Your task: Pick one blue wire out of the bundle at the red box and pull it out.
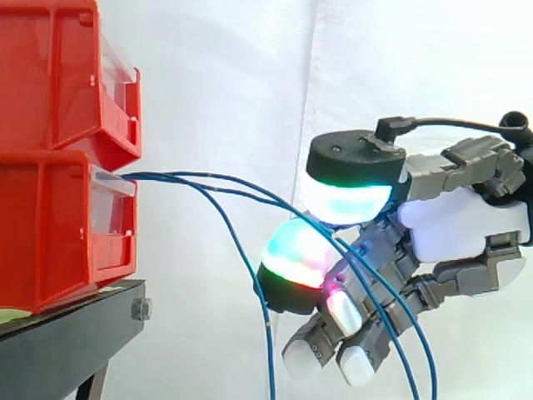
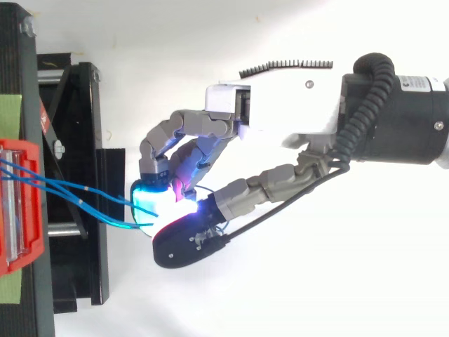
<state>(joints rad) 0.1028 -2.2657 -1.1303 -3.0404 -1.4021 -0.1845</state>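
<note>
The blue wires (image 1: 200, 176) leave the front of the lower red box (image 1: 50, 242) as a bundle, fan out to the right and sag. One strand (image 1: 256, 283) drops away early and hangs free just left of the hand (image 1: 466, 225). The others run on into the hand and fall out below it to the right.

The hand is closed in a pinch. Its two large glowing pads meet on the wires, the cyan-green pad (image 1: 346, 200) above and the green-and-red one (image 1: 291, 258) below, with the remaining fingers curled underneath. From above, the same wires (image 2: 70, 185) cross from the box (image 2: 34, 246) to the pads, and the hand (image 2: 280, 112) lies well to the right of the box.

The catch, as I judge it, is that more than one strand seems to enter the pinch, and I cannot tell whether only one is truly held. To do this step well, the grip should sit on a single wire, with its neighbours left to slip out below the pads. The pull should go straight to the right, away from the box and along the wire's own line. It should be slow and even, so that the box, the upper bin (image 1: 50, 75) and the black stand (image 1: 75, 321) are not tugged and the other strands are not dragged along.
</note>
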